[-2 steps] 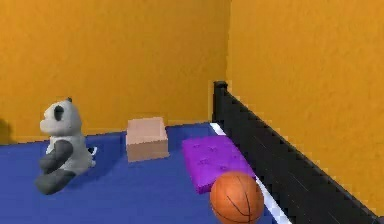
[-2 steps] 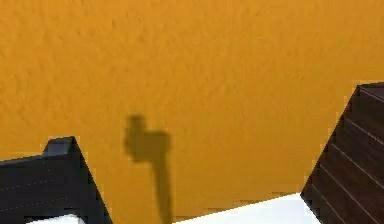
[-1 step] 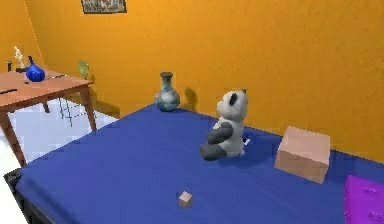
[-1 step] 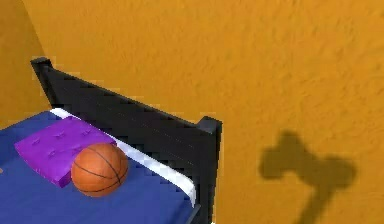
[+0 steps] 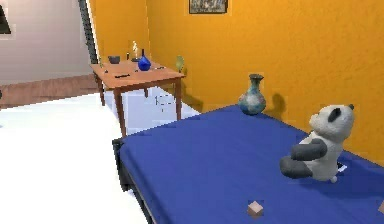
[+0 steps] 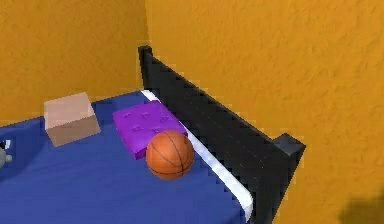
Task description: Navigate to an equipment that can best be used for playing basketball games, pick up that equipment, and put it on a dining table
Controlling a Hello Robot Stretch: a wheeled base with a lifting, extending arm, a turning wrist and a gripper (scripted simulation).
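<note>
One basketball, one panda, one bed, one table.

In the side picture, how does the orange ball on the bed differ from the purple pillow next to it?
The basketball is round and orange with thin dark lines; the purple pillow is flat, roughly square and dimpled. The purple pillow covers more of the bed, while the basketball stands higher. In the picture the basketball sits at the purple pillow's near edge. Both rest on the blue bed cover, close to the dark headboard.
</note>
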